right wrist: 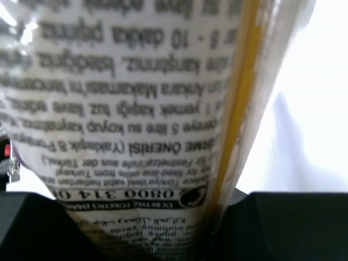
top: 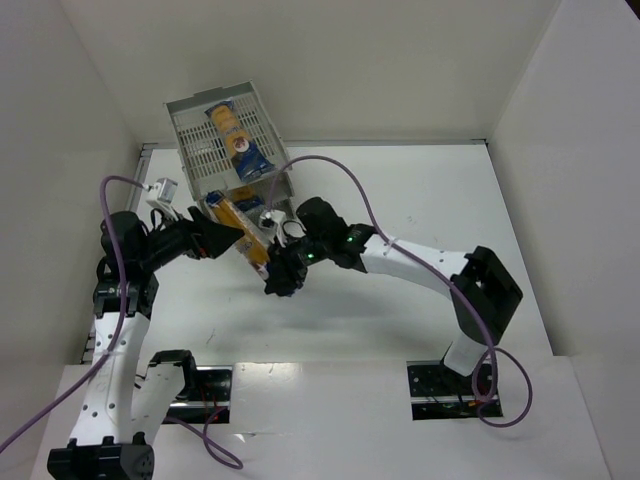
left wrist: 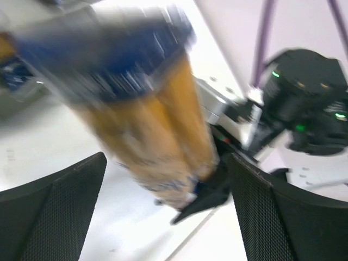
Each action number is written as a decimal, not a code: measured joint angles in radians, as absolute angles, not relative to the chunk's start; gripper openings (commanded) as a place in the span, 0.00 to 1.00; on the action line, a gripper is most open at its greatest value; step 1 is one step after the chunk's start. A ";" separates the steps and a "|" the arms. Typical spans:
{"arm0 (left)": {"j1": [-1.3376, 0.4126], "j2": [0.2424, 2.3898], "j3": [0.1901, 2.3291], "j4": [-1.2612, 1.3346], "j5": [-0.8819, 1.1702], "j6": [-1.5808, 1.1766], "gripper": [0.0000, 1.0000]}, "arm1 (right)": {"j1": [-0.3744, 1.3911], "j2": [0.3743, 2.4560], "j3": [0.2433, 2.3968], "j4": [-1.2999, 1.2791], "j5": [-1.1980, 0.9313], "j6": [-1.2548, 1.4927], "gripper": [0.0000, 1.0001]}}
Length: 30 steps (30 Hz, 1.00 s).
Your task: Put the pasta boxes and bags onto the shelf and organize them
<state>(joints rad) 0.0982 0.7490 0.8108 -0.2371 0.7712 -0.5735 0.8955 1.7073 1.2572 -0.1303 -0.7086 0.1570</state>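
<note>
A long narrow pasta packet (top: 243, 228) with dark blue ends and a yellow-orange middle hangs slanted above the table, just in front of the lower trays of the light grey plastic three-tier rack (top: 200, 150). Its far end points toward the rack and its near end points down toward the arms.

The right gripper (top: 278, 274) pinches this pasta packet at the near end. In the right wrist view the printed wrapper (right wrist: 136, 109) fills the frame and runs down between the two black fingers (right wrist: 293, 228).

The left gripper (top: 222, 238) sits at the packet's left side, about halfway along it, with its jaws spread wide. In the blurred left wrist view the textured pads (left wrist: 54, 212) stand clear on either side of the pasta packet (left wrist: 157, 136).

A second packet (top: 238, 138) of the same colours lies on the rack's slotted top tray, roughly along its middle and well apart from both grippers.

The rack stands at the far left of the white table (top: 420, 200), near the back wall. A purple cable (top: 340, 170) arcs over the right arm
</note>
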 measured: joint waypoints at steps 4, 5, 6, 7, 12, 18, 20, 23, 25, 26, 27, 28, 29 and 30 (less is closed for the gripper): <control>0.093 0.746 0.812 -0.252 0.696 -0.516 0.99 | 0.877 1.617 1.138 -0.155 -0.705 0.130 0.00; 0.092 0.746 0.812 -0.257 0.678 -0.500 0.99 | 0.871 1.596 1.109 -0.162 -0.702 0.124 0.00; 0.090 0.746 0.812 -0.263 0.661 -0.492 0.99 | 0.865 1.578 1.083 -0.165 -0.700 0.120 0.00; 0.090 0.746 0.812 -0.268 0.640 -0.482 0.99 | 0.861 1.563 1.058 -0.168 -0.698 0.116 0.00; 0.089 0.752 0.814 -0.300 0.525 -0.438 0.99 | 0.842 1.514 0.946 -0.168 -0.680 0.114 0.00; 0.089 0.753 0.831 -0.316 0.443 -0.397 0.99 | 0.801 1.510 0.864 -0.168 -0.653 0.141 0.00; 0.089 0.753 0.837 -0.317 0.422 -0.392 0.99 | 0.782 1.512 0.850 -0.169 -0.641 0.162 0.00; 0.088 0.753 0.842 -0.318 0.376 -0.391 0.99 | 0.766 1.539 0.849 -0.161 -0.616 0.186 0.00; 0.088 0.754 0.842 -0.318 0.337 -0.391 0.99 | 0.763 1.572 0.851 -0.152 -0.603 0.203 0.00; 0.088 0.755 0.843 -0.318 0.325 -0.391 0.99 | 0.763 1.591 0.852 -0.150 -0.599 0.214 0.00; 0.088 0.757 0.843 -0.318 0.312 -0.391 0.99 | 0.763 1.613 0.854 -0.150 -0.597 0.224 0.00; 0.088 0.759 0.843 -0.319 0.304 -0.391 0.99 | 0.763 1.637 0.857 -0.150 -0.594 0.235 0.00; 0.088 0.761 0.843 -0.321 0.295 -0.391 0.99 | 0.763 1.665 0.862 -0.150 -0.591 0.247 0.00; 0.088 0.762 0.843 -0.321 0.290 -0.391 0.99 | 0.763 1.692 0.867 -0.151 -0.587 0.258 0.00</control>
<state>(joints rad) 0.0883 0.7616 0.8433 -0.3214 0.2901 -0.3912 0.7631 1.6920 0.8673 -0.1513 -0.5873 0.2581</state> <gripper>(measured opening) 0.990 0.403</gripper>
